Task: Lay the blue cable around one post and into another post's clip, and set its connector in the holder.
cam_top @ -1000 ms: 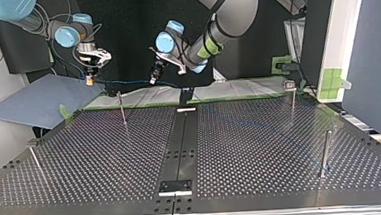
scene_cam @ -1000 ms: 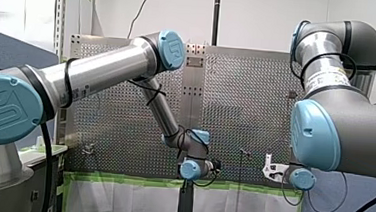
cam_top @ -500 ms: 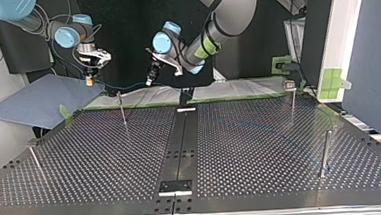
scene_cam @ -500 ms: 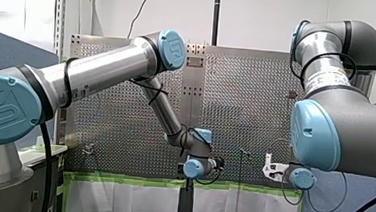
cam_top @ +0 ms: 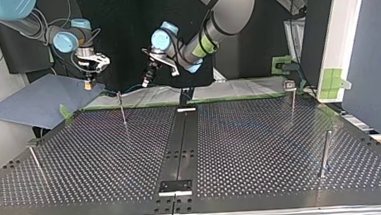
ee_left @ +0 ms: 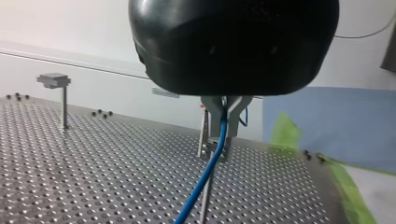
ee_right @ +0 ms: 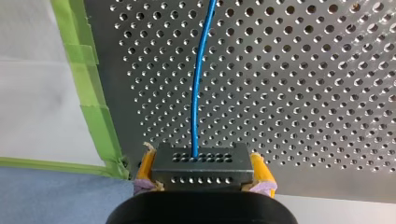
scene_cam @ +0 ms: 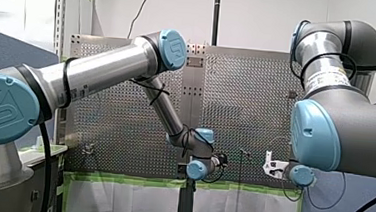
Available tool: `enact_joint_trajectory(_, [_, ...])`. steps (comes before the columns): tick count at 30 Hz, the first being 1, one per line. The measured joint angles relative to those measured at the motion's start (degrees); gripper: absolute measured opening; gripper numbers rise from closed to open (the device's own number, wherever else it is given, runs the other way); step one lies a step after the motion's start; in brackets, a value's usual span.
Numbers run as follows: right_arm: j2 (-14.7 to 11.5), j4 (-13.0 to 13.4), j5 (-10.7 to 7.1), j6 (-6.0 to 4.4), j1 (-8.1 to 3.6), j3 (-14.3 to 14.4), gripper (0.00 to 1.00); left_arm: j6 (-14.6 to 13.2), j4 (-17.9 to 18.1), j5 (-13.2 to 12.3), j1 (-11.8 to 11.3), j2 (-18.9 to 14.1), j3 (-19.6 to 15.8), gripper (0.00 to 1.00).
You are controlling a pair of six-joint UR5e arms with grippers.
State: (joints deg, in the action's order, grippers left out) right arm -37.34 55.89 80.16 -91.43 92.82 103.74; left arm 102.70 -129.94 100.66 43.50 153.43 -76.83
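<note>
The cable hangs above the table near the top view's far edge, strung between the two claws. My right gripper is clamped by its yellow pads on the connector, I judge to keep that end square for seating. My left gripper has its metal fingers pinched on the cable further along, to steer it. A thin post stands just under that span, likely the one the cable is meant for next.
</note>
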Motion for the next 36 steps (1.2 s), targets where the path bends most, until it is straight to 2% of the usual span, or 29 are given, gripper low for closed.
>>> enact_joint_trajectory(4, [-0.02, -0.84, -0.03, -0.26, -0.01, -0.95, 0.27, 1.38, 0.9, -0.08, 0.41, 0.03, 0.56, 0.01])
enact_joint_trajectory(7, [-0.02, -1.33, -0.12, -0.96, 0.09, -1.61, 0.27, 2.23, 1.1, -0.07, 0.83, 0.04, 1.08, 0.01])
enact_joint_trajectory(21, [-0.07, -1.94, -0.03, -2.89, -0.07, -3.07, 0.27, 3.24, -0.28, 0.6, 3.49, 0.63, 5.29, 0.01])
enact_joint_trajectory(29, [-0.07, -3.81, 0.28, -4.76, -1.18, -5.27, 0.27, 3.86, -0.97, 0.59, 3.78, 1.31, 6.26, 0.01])
enact_joint_trajectory(32, [-0.06, -3.8, 0.34, -5.81, -1.66, -5.45, 0.27, 4.48, -1.09, 0.56, 3.75, 2.32, 6.75, 0.01])
enact_joint_trajectory(36, [-0.05, -3.74, 0.36, -6.56, -2.22, -5.49, 0.27, 4.98, -1.01, 0.55, 3.62, 3.05, 7.08, 0.01])
